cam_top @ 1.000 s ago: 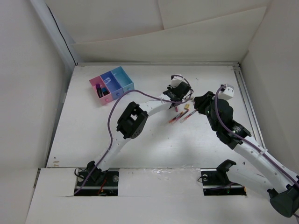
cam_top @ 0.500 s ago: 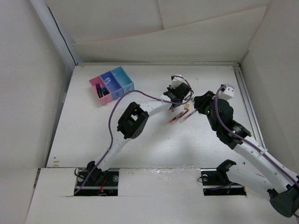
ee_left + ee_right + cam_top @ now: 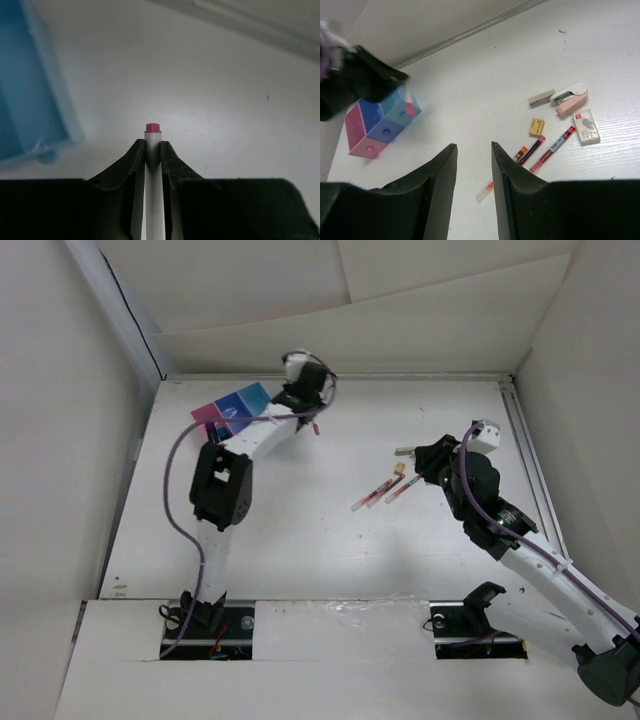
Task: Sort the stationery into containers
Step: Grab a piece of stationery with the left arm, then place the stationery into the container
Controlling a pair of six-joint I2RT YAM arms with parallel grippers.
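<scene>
My left gripper [image 3: 309, 412] is shut on a white pen with a pink end [image 3: 153, 150] and holds it upright above the table, just right of the light blue box [image 3: 30, 90]. The three joined containers [image 3: 235, 405], pink [image 3: 357, 130], purple-blue [image 3: 375, 112] and light blue [image 3: 400, 107], stand at the back left. My right gripper [image 3: 472, 150] is open and empty, above the table right of the loose stationery. Two red pens [image 3: 554, 148] [image 3: 532, 150] and an orange-tipped pen [image 3: 500, 181] lie there beside a yellow eraser [image 3: 536, 126].
A grey eraser [image 3: 541, 98], a pink stapler [image 3: 572, 98] and a small staple box [image 3: 588, 127] lie at the right of the pens. The left arm [image 3: 225, 480] stretches along the table's left side. A raised rail [image 3: 330, 375] runs along the back edge.
My left arm has swung from the pens at the middle to the back left beside the containers, carrying a pen. The right arm has not moved.
</scene>
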